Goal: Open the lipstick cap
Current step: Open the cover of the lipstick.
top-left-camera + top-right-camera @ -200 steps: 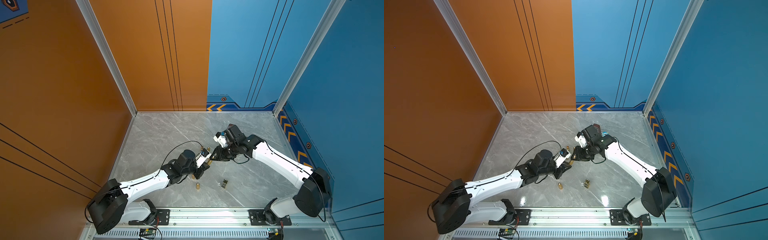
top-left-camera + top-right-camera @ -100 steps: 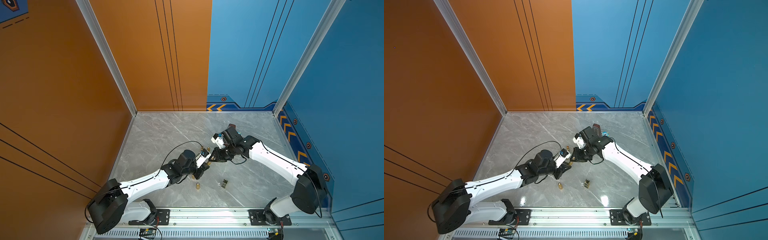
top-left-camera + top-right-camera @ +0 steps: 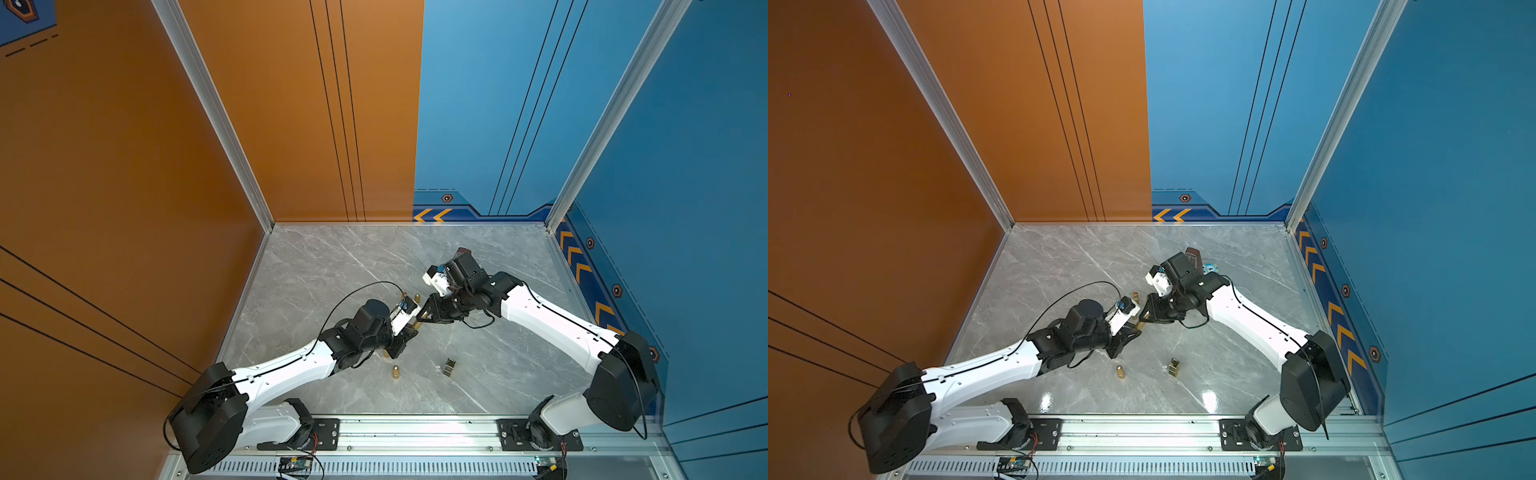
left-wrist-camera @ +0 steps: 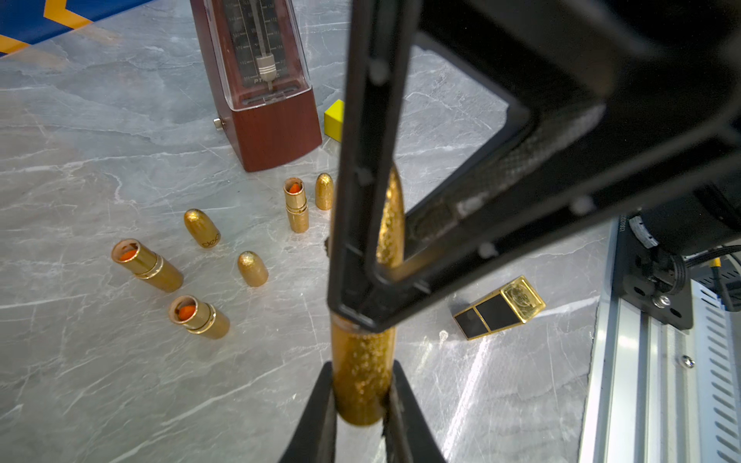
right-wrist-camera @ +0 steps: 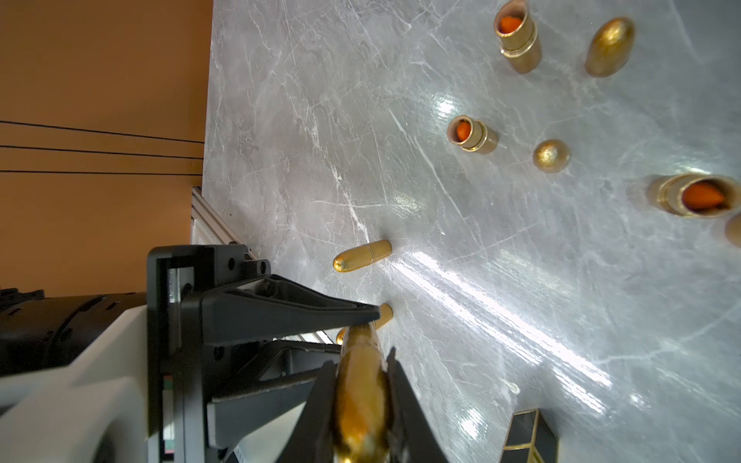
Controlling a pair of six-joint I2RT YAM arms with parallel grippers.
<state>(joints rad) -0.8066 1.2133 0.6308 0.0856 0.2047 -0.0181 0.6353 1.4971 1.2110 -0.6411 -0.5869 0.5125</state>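
A: Lipstick, in a top view: aloft over the worktop, on the robot's side of the metronome.
B: Left wrist view: left claw pinches one end, and right claw grips farther along.
A: Right wrist view: both clamp it. Best pulled straight along its axis.

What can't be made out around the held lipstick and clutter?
- held lipstick, middle stretch: left wrist view, right gripper covers it.
- in both top views it is too small.
- metronome top: left wrist view, cut by edge.
- yellow block: same view, mostly behind that gripper.
- black-and-gold case: right wrist view, cut by edge.
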